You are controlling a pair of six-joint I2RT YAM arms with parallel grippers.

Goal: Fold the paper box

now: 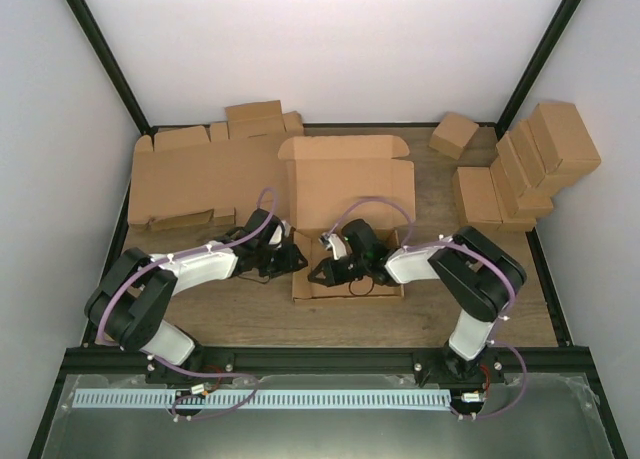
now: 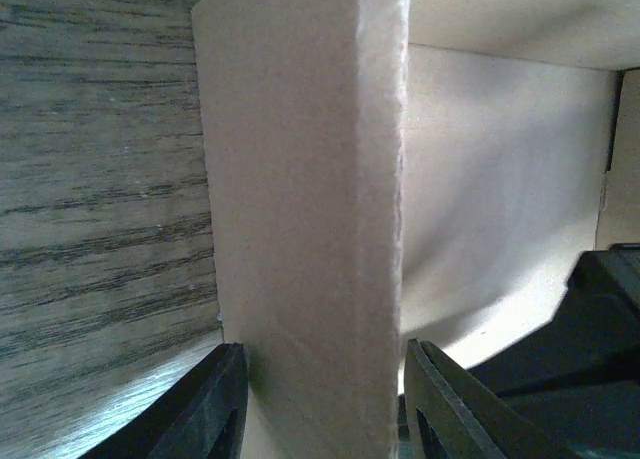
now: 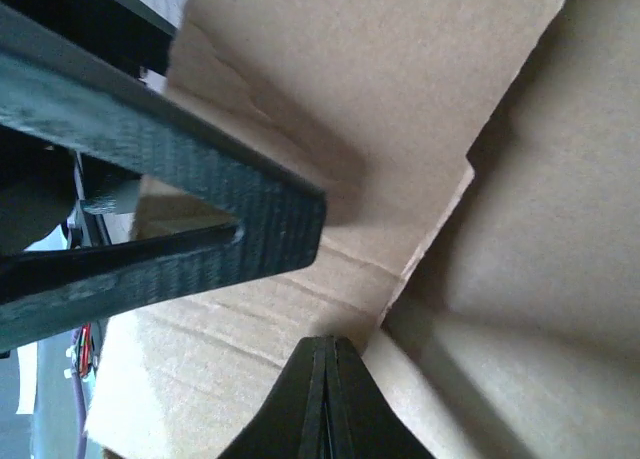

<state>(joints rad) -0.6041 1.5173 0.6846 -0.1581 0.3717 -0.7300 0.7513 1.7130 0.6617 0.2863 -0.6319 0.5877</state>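
The paper box (image 1: 345, 184) lies in the middle of the table with its lid flat open at the back and its side walls partly raised. My left gripper (image 1: 293, 259) is at the box's left wall. In the left wrist view its fingers (image 2: 215, 409) straddle that upright folded wall (image 2: 305, 199) and stand part open. My right gripper (image 1: 326, 271) reaches into the box's front left part. In the right wrist view it (image 3: 315, 289) stands open over an inner cardboard panel (image 3: 400, 99) with crease lines, beside a corner slit.
A pile of flat cardboard blanks (image 1: 200, 179) lies at the back left. A cluster of small ready-made boxes (image 1: 530, 164) stands at the back right, with one more (image 1: 453, 134) beside it. White walls enclose the table; a black rail (image 1: 320, 359) runs along the front.
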